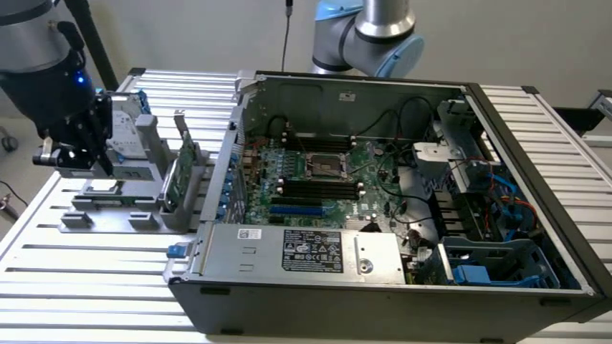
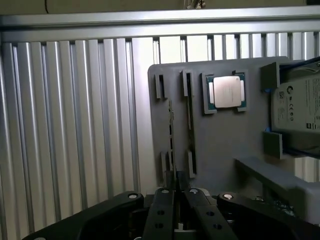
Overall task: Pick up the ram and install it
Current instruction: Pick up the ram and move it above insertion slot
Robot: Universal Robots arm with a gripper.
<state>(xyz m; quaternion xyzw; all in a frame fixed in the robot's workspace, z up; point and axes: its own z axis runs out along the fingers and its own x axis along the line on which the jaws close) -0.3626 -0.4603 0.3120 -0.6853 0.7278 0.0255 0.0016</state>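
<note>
At tray [image 2: 225, 145], ram [image 2: 171, 132] edge-up in pincer [image 2: 175, 192]

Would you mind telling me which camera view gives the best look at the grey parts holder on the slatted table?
The wrist view: it looks straight down on the grey parts holder, showing its slots and the processor chip in its pocket. The exterior view shows it obliquely, beside the computer case.
</note>
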